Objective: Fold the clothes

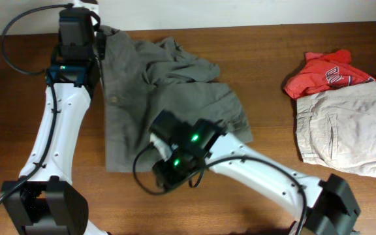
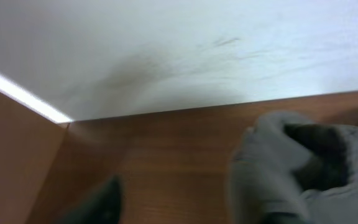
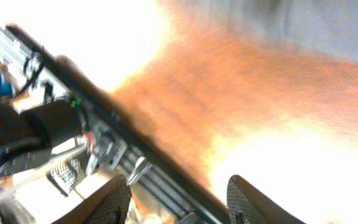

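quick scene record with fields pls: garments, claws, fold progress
target: olive-grey shorts, wrinkled, no tidy fold yet
left claw: at the shorts' top-left corner in the overhead view; open
right claw: fingers apart, nothing between them, at the shorts' lower edge
other garments: red T-shirt and beige shorts, at the right, untouched
surface: wooden table

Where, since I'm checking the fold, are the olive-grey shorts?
Overhead, the olive-grey shorts lie left of centre on the table, well left of the red T-shirt.
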You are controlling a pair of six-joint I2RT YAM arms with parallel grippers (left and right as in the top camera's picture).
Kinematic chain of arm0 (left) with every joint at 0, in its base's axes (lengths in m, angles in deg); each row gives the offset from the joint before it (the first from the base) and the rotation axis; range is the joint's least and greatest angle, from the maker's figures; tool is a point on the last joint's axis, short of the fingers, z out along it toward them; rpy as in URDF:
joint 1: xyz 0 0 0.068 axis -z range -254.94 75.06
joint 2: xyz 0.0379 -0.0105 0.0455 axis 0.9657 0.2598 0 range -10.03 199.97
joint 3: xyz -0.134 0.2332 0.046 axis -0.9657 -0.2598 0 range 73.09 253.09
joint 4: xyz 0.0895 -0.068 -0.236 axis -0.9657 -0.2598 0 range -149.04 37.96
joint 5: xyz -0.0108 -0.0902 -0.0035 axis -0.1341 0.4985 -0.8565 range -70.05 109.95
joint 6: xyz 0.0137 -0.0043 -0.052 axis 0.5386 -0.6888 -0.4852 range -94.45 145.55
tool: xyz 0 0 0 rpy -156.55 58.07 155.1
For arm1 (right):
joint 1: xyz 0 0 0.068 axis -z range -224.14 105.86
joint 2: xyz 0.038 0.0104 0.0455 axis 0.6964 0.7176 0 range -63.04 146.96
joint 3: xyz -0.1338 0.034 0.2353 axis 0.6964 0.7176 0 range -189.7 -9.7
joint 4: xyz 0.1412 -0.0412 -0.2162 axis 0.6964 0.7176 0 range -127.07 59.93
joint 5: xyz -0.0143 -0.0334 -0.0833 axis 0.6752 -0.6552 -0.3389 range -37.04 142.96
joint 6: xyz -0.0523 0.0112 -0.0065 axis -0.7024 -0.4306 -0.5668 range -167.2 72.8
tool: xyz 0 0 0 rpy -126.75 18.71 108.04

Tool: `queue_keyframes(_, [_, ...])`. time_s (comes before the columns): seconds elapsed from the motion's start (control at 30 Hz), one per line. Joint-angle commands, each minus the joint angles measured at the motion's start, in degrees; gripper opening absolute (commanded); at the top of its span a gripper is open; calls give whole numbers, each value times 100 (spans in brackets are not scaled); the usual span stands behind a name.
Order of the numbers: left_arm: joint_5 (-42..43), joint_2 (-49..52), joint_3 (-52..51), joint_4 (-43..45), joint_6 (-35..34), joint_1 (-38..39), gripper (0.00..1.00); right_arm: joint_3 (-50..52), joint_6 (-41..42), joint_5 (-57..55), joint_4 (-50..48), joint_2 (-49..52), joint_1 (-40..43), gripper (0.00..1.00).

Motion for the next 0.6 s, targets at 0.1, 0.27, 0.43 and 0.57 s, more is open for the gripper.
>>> queue_keyframes(0.1, [-448,57,87,85,26,-37,79,11,-201,-354,-42,-114,-151,57])
queue_keyframes(0.27, [-852,57,87,-13,26,-63,99,11,7,-1075,52,-332,592,57])
queue_keyframes(0.43, [-1281,57,87,-20,-2,-192,99,11,0,-1462,203,-343,1628,68])
queue_keyframes(0.57, [-446,57,87,-634,-258,-214,99,13,-188,-1749,146,-258,2503,77])
